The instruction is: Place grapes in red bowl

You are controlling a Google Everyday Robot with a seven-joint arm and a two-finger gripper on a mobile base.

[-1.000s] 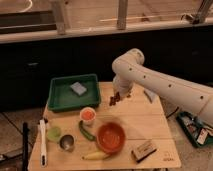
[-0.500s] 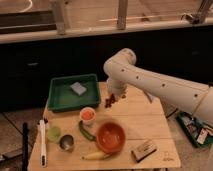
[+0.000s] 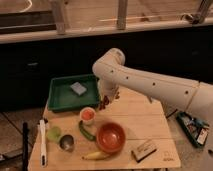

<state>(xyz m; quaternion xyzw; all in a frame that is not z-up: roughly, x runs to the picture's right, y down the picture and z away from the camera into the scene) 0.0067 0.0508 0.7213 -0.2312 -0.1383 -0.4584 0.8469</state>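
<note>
Gripper point(image 3: 103, 101) on my white robot arm point(image 3: 145, 85) hangs over the light wooden table point(image 3: 160, 125), just off the front right corner of the green plastic tray point(image 3: 62, 97), with its fingers closed. Pinched in them, as far as I can make out in this dim view, is the small cluster of dark reddish-purple grapes point(image 3: 102, 105). My wide round orange-red bowl point(image 3: 110, 137) sits nearer the table's front edge, apart from the grapes and a little to their right. A small white cup with orange inside point(image 3: 87, 115) stands between tray and bowl. A green chilli-shaped vegetable point(image 3: 86, 131) lies just beside the bowl's left rim. A grey-blue sponge point(image 3: 78, 88) rests in the tray.
</note>
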